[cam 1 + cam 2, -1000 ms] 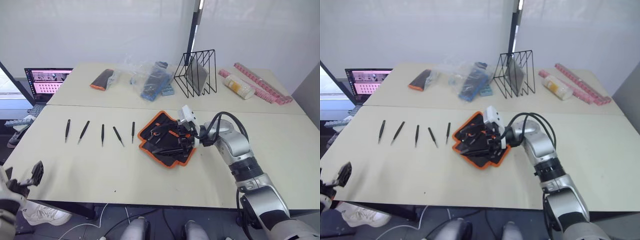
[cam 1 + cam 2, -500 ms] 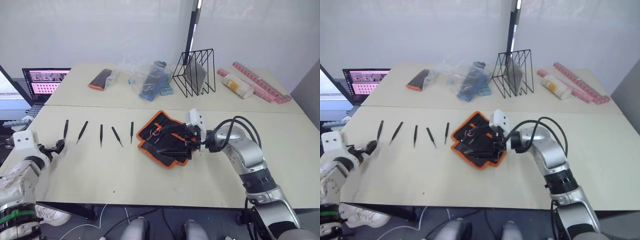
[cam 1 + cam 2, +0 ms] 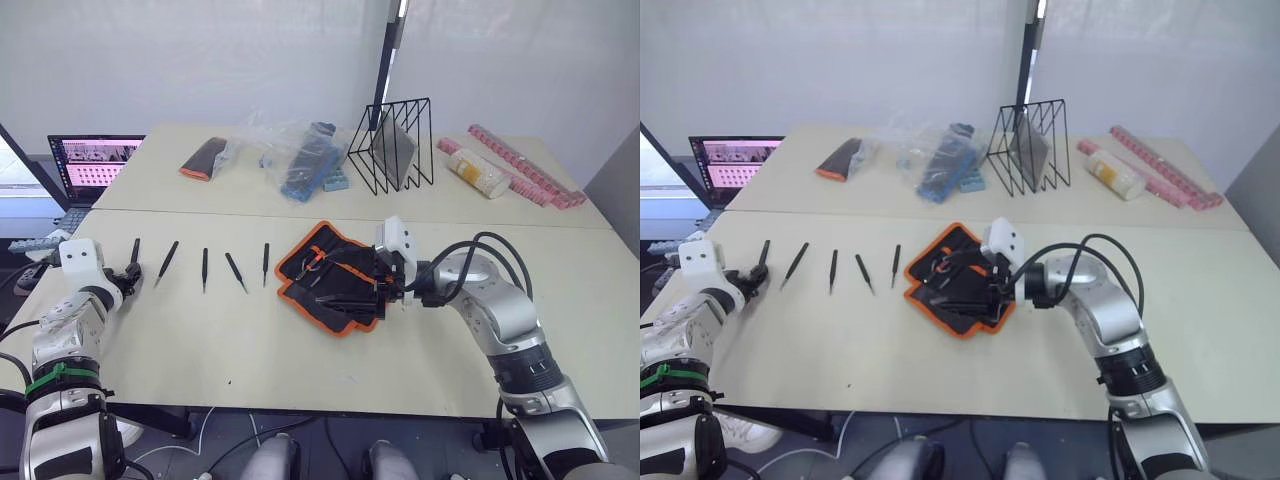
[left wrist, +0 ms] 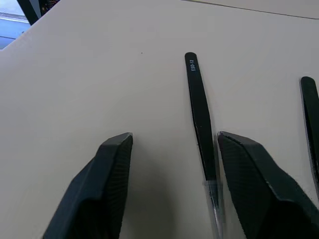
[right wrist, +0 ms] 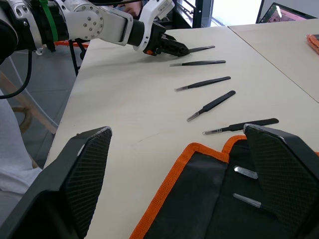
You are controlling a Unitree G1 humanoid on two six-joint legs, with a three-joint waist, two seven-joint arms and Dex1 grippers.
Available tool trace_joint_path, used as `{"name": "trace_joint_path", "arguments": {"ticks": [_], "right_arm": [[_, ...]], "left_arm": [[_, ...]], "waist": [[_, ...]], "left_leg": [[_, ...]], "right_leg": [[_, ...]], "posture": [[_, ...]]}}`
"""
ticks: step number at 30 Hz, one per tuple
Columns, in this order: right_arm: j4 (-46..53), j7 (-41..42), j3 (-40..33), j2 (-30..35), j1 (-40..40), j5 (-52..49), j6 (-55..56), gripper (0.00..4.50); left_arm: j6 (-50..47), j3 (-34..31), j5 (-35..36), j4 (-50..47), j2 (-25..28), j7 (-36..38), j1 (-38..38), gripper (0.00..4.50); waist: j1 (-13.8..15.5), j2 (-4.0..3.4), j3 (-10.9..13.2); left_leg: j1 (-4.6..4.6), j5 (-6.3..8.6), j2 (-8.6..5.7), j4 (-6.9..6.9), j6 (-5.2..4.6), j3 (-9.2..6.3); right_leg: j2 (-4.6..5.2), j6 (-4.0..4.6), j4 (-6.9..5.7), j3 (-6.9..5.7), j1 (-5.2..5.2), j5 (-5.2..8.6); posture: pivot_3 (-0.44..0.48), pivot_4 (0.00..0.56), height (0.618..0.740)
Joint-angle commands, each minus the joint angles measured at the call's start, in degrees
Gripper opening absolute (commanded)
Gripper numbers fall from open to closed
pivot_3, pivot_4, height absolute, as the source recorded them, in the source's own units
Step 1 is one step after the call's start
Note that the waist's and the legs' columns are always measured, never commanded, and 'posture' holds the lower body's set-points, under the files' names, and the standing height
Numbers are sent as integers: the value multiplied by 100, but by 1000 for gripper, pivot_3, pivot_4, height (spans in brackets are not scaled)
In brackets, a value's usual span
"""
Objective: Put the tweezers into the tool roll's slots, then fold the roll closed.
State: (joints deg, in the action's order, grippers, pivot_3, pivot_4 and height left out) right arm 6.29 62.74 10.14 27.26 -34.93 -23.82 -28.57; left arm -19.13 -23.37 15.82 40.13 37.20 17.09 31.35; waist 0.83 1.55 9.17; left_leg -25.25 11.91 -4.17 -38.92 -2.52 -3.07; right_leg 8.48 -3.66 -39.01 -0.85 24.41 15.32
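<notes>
Five slim black tweezers lie in a row on the near table, from the leftmost (image 3: 134,256) to the rightmost (image 3: 266,263). My left gripper (image 3: 127,274) is at the near end of the leftmost tweezers (image 4: 201,124). It is open, and the tweezers lie between its fingers, close to one finger (image 4: 249,179). The tool roll (image 3: 335,277), black with orange binding, lies open right of the row. My right gripper (image 3: 385,283) is over the roll's right part, open wide and empty, with the roll's orange edge (image 5: 169,184) below its fingers.
The back table holds a small black-and-orange pouch (image 3: 203,158), a clear bag of blue items (image 3: 300,160), a black wire rack (image 3: 393,145), a pale tube (image 3: 478,172) and a pink strip (image 3: 525,165). A laptop (image 3: 95,160) stands at the far left.
My left arm has come up from the lower left edge and reached the leftmost tweezers. My right gripper has stayed over the roll, shifting a little to the right.
</notes>
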Motion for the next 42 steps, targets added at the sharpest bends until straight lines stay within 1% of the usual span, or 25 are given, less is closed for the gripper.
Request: {"name": "trace_joint_path", "arguments": {"ticks": [1,5,10,14,16,18,20,23,25,27,28,30,32,34,37,39,42], "right_arm": [[227,-34,-119,49,19,-112,-14,4500],[251,-58,-91,71,33,-85,13,4500],[238,-190,-71,68,60,16,59,4500],[54,-552,-231,-9,75,143,212,4500],[-205,-788,-368,-34,52,230,317,4500],[-692,-995,-579,-74,-1,236,380,4500],[-1074,-1109,-633,-37,22,408,570,4500],[-1515,-1231,-695,-65,104,579,898,3691],[-1718,-1205,-678,-69,197,663,1088,3019],[-1874,-1187,-648,-67,266,744,1235,2253],[-1957,-1182,-629,-64,292,800,1319,1998],[-2105,-1212,-643,-70,329,874,1413,1313],[-2215,-1216,-655,-82,353,923,1500,555],[-2392,-1212,-659,-101,337,963,1534,29],[-2648,-1120,-539,-124,293,1106,1666,29],[-2759,-1100,-518,-196,286,1126,1696,29],[-2842,-1068,-440,-262,464,1236,1858,29]], "left_arm": [[46,75,-31,94,-76,55,74,1337],[171,33,-23,139,-32,55,103,29],[424,-47,-22,55,43,17,47,10],[461,-110,73,-383,65,79,-99,10],[365,-68,152,-866,68,259,-268,10],[56,-34,373,-1628,66,568,-532,10],[-285,33,530,-2373,101,764,-765,10],[-938,115,784,-3354,114,868,-925,0],[-1328,283,956,-3942,127,1036,-986,0],[-1621,437,1118,-4434,133,1216,-1051,0],[-1767,522,1207,-4681,142,1305,-1100,0],[-2266,782,1461,-5299,169,1426,-1194,0],[-2634,924,1624,-5673,192,1446,-1227,0],[-2852,1089,1729,-5936,103,1398,-1160,0],[-3191,1297,1877,-6157,-146,1211,-977,0],[-3291,1533,1806,-6252,-261,1123,-900,0],[-3460,1940,1559,-6322,-543,728,-767,0]], "waist": [[4,0,0],[-1,0,0],[-12,1,0],[-32,3,1],[-36,4,1],[-32,6,1],[-26,6,1],[-24,6,1],[-36,6,1],[-61,6,1],[-75,6,2],[-107,5,2],[-124,5,2],[-151,5,2],[-153,5,2],[-153,5,2],[-149,5,2]], "left_leg": [[0,0,0,0,0,0],[0,0,0,0,0,0],[0,0,0,0,0,0],[0,-1,1,1,-1,0],[-2,-1,2,1,0,0],[-2,0,2,1,0,1],[-2,0,2,0,0,0],[-2,0,2,1,0,0],[-2,-1,2,1,0,1],[-4,-1,2,3,0,5],[-4,-1,2,3,-1,5],[-4,-1,2,5,-1,7],[-4,-2,4,6,-1,7],[-4,-3,5,6,0,6],[-3,-3,5,5,0,7],[-3,-3,5,4,-1,7],[-3,-4,5,3,0,7]], "right_leg": [[0,0,0,0,0,0],[0,0,0,0,0,0],[0,0,-1,1,1,0],[-1,0,-2,2,2,0],[-1,0,-2,2,2,0],[-1,0,-1,4,3,0],[0,0,1,4,0,-1],[0,1,-1,6,1,-1],[-2,1,-1,6,-5,-1],[-3,1,-1,12,-12,-1],[-2,1,-1,12,-13,-1],[-3,1,-1,13,-12,-1],[-5,1,-1,13,-12,-1],[-6,1,-1,14,-13,0],[-7,1,-1,13,-15,0],[-7,1,-1,13,-16,0],[-8,1,-1,13,-19,0]], "posture": [[0,150,687],[0,150,687],[0,150,687],[0,150,687],[0,150,687],[0,150,687],[0,150,687],[0,150,687],[0,150,687],[0,150,687],[0,150,687],[0,150,687],[0,150,687],[0,150,687],[0,150,687],[0,150,687],[0,150,687]]}}
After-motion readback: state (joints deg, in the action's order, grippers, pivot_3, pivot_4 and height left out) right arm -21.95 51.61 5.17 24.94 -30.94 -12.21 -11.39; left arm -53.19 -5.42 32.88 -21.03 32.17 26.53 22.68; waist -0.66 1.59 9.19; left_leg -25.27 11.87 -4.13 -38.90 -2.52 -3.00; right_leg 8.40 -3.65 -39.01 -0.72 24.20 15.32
